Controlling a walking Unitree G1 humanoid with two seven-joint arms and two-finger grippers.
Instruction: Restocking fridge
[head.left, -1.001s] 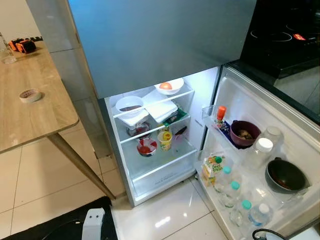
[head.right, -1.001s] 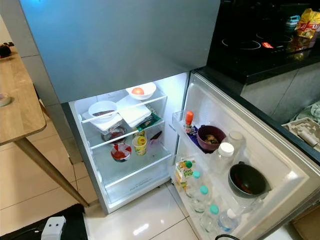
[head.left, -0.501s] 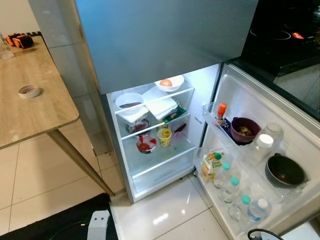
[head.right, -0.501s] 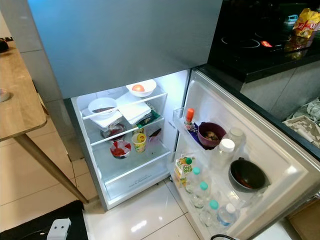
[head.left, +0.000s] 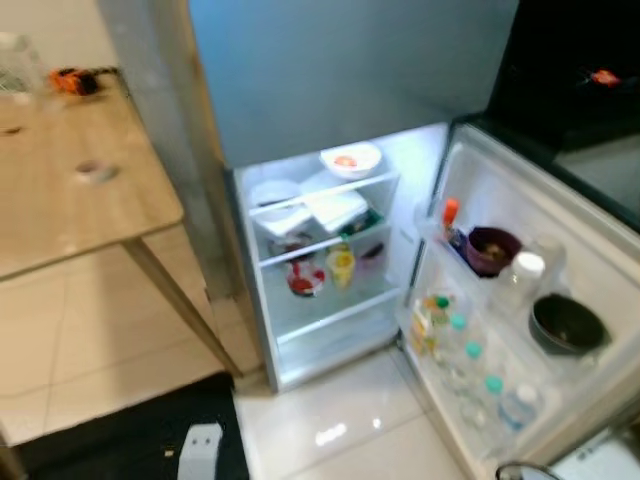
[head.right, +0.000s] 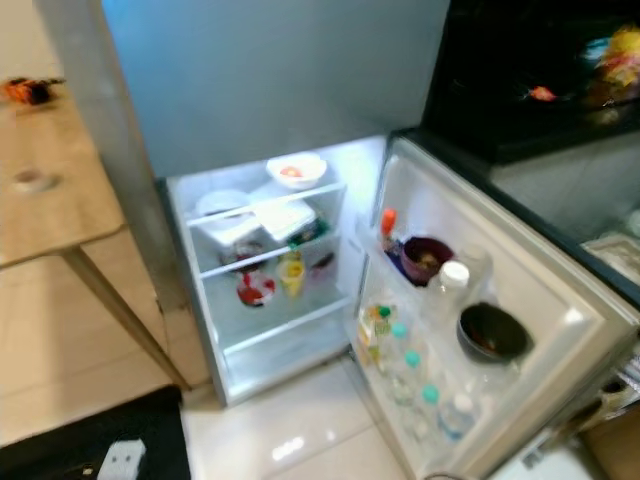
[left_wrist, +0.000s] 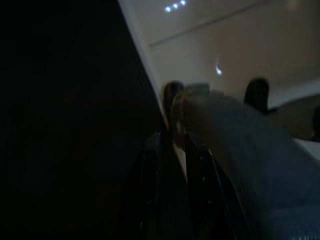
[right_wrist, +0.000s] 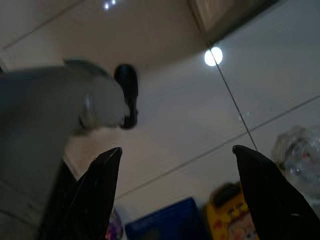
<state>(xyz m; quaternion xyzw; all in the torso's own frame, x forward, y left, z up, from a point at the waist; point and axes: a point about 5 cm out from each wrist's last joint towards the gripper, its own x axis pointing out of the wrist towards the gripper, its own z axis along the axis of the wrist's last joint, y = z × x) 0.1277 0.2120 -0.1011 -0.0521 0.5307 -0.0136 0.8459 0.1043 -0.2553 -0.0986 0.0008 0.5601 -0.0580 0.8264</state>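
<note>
The fridge's lower compartment (head.left: 322, 322) stands open and lit. A white bowl holding something red-orange (head.left: 350, 160) sits on its top shelf beside another white bowl (head.left: 272, 192) and white flat packs. A yellow cup (head.left: 342, 267) and a red bowl (head.left: 303, 279) are on the shelf below. The open door (head.left: 598, 262) carries a red-capped bottle (head.left: 451, 215), a purple bowl (head.left: 492, 249), a white-capped jar (head.left: 522, 275), a black bowl (head.left: 567, 324), a juice carton (head.left: 428, 318) and water bottles (head.left: 470, 365). My right gripper (right_wrist: 175, 160) hangs open over the tiled floor. My left gripper (left_wrist: 172, 115) hangs shut in the dark.
A wooden table (head.left: 70, 215) with a slanted leg stands left of the fridge, with a tape roll (head.left: 95, 172) on it. A black mat (head.left: 130, 440) lies on the floor in front. A dark cooktop (head.left: 570, 60) is at the right.
The whole picture has shifted and blurred, so the camera has moved. Nothing in the fridge or on its door has changed place.
</note>
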